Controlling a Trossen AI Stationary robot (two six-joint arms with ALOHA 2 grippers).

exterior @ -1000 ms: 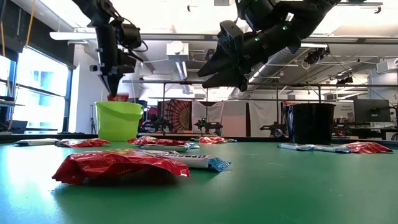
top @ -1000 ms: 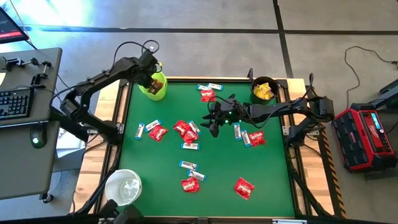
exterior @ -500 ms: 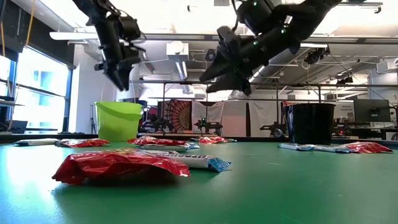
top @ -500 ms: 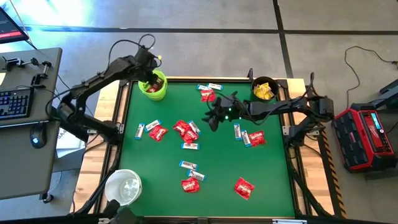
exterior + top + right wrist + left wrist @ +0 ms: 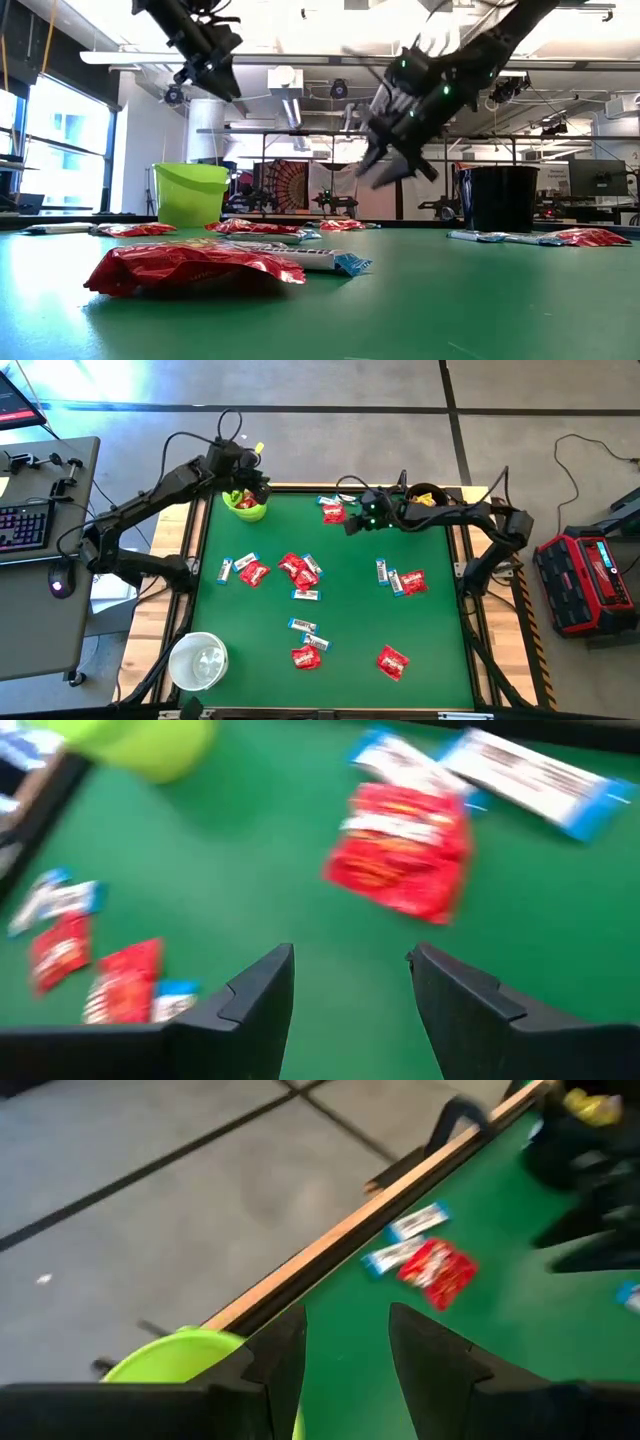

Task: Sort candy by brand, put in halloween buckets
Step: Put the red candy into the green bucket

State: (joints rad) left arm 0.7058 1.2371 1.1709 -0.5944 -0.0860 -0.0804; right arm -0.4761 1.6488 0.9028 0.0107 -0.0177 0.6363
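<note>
Overhead, table-level and two wrist cameras share the green table [image 5: 350, 600].

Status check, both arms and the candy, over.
Left gripper open above green bucket. Right gripper open, empty, near red packet. Nothing blocking.

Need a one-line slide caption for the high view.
Left pincer open over the lime green bucket; right pincer open near the red packet.

The left arm reaches over the far left corner of the table, and its left pincer [image 5: 243, 478] hangs up high with its two fingers apart and nothing between them. The right arm stretches along the far side, and its right pincer [image 5: 358, 520] is spread wide and empty too.
</note>
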